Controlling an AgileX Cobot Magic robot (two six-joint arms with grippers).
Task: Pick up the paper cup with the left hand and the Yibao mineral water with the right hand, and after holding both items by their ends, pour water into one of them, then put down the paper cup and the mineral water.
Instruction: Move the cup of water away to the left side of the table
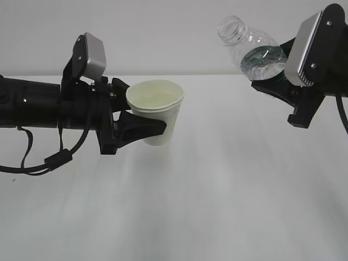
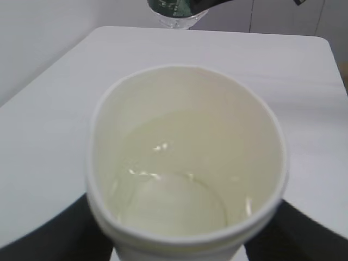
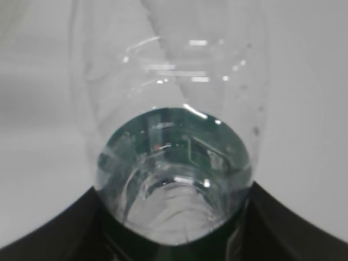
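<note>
Right hand (image 1: 277,81) at upper right clamped the Yibao mineral water (image 1: 254,50), neck tilted up-left, well apart from the paper cup (image 1: 156,111) gripped by the left hand (image 1: 142,126) at centre-left.

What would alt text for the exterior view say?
Two black robot grippers hold items above a white table: the left hand grips a white paper cup upright, and the right hand holds a capless Yibao mineral water bottle tilted toward the cup.

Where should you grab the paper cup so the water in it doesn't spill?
Grip the paper cup around its side wall below the rolled rim, coming from the side, as the left hand does. It's open-topped, upright, with water inside, so keep it level.
</note>
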